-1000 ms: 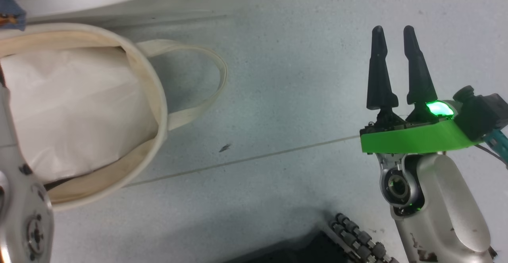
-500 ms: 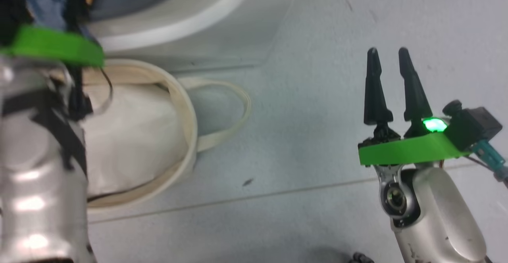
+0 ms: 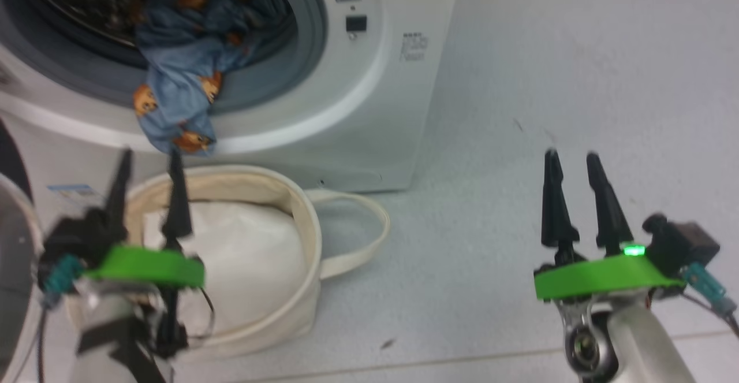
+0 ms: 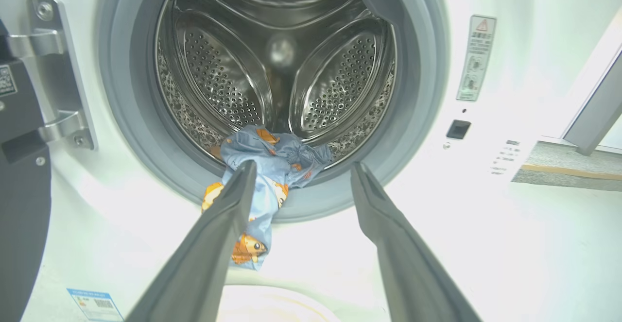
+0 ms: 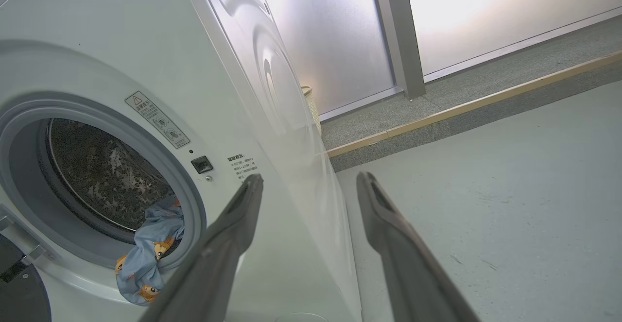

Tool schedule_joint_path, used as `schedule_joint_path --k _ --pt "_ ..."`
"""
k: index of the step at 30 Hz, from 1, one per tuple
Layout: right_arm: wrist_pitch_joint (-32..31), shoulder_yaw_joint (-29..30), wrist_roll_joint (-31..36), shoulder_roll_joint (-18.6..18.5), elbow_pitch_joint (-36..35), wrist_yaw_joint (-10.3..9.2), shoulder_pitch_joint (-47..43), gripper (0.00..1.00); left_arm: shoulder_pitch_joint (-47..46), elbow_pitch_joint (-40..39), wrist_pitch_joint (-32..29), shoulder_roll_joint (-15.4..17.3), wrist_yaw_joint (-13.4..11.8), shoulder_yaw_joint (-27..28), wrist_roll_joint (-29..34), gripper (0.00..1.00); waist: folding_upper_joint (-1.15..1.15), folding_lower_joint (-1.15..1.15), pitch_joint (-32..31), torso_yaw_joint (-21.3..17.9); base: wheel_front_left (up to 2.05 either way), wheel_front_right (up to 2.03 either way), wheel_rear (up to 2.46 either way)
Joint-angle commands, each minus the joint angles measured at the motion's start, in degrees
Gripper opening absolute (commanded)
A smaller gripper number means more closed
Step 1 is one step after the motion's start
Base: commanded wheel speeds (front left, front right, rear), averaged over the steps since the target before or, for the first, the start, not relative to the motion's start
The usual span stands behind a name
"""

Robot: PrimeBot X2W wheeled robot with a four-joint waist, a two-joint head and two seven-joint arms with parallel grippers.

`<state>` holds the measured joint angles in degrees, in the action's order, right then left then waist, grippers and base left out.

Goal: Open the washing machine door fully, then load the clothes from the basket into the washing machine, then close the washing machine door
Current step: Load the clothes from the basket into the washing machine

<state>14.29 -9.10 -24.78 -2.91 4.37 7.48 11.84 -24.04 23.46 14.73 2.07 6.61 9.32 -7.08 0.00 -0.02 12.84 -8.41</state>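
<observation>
The washing machine [image 3: 369, 100] stands with its drum mouth uncovered. The washing machine door [image 4: 19, 191] is swung out to the left on its metal hinge [image 4: 53, 69]. The clothes [image 3: 173, 82], blue with orange prints, hang out of the drum over the grey rim [image 4: 262, 176] [image 5: 146, 263]. Below them sits the basket [image 3: 300, 209]. My left gripper [image 3: 149, 157] hovers over the basket, open and empty, pointing at the drum [image 4: 302, 166]. My right gripper [image 3: 571, 157] is open and empty above the floor to the right of the washer [image 5: 309, 177].
A plain white bundle [image 3: 231, 256] lies in the basket, whose strap handle [image 3: 369, 227] loops out to the right. Grey floor [image 3: 548, 82] stretches right of the washer. A raised ledge and window frame [image 5: 461, 108] stand beyond it.
The head camera has tilted up, bringing the washer and the hanging clothes into view. The left gripper now shows whole over the basket. Both grippers stay open.
</observation>
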Motion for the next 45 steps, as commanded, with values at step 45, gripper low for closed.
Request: schedule_joint_path --k 45 --pt "0.7 -0.4 0.0 0.0 -1.5 0.01 -4.6 1.0 9.9 -6.9 0.3 0.8 -8.9 -11.5 -8.5 1.0 0.0 0.02 -4.1 0.6 0.0 0.0 0.0"
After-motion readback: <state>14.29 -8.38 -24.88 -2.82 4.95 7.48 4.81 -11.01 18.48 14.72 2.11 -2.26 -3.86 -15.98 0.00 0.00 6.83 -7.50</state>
